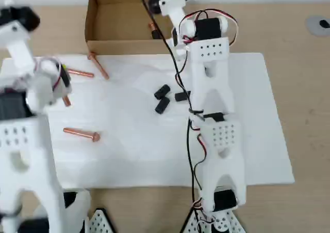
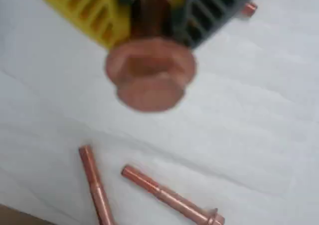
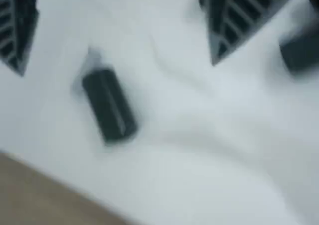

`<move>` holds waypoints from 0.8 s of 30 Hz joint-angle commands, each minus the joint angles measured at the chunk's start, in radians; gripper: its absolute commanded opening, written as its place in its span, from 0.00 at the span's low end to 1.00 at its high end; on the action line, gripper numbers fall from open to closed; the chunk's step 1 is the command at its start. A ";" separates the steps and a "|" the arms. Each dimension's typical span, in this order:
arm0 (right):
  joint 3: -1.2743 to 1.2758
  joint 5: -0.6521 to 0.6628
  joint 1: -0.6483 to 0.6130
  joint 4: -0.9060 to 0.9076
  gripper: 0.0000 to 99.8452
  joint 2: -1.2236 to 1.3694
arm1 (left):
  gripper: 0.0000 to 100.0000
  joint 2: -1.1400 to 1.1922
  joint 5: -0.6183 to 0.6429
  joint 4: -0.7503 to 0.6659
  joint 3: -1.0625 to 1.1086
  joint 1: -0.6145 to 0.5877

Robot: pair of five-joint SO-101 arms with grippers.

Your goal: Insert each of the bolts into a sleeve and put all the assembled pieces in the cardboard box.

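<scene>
The step in hand looks like the pairing of one bolt with one sleeve. The left claw (image 2: 152,16) is clamped on a bolt (image 2: 149,71), shank between its fingers and head pointing out, above the left edge of the white sheet (image 1: 247,155) that covers the bench (image 1: 299,78). Three loose bolts (image 1: 81,134) lie on the sheet near that edge. The right claw (image 3: 118,65) stands wide and holds nothing, hovering over the sheet with one sleeve (image 3: 107,105) lying on its side just below. The other three sleeves (image 1: 162,91) sit close together mid-sheet, short of the cardboard box (image 1: 93,27) at the far edge. Next, the right claw probably needs to lower squarely across that sleeve, close on it, and lift it with the bore turned toward the bolt's tip.
</scene>
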 commanded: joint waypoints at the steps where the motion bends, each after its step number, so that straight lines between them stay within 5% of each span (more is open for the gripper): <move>1: 0.200 0.210 0.039 0.015 0.28 -0.140 | 0.01 -0.239 -0.005 -0.153 0.261 0.012; 9: 0.438 0.798 0.071 0.014 0.28 -0.117 | 0.01 -0.590 -0.005 -0.324 0.586 0.012; 24: 0.461 0.928 0.058 0.014 0.28 0.022 | 0.01 -0.779 0.000 -0.364 0.761 0.014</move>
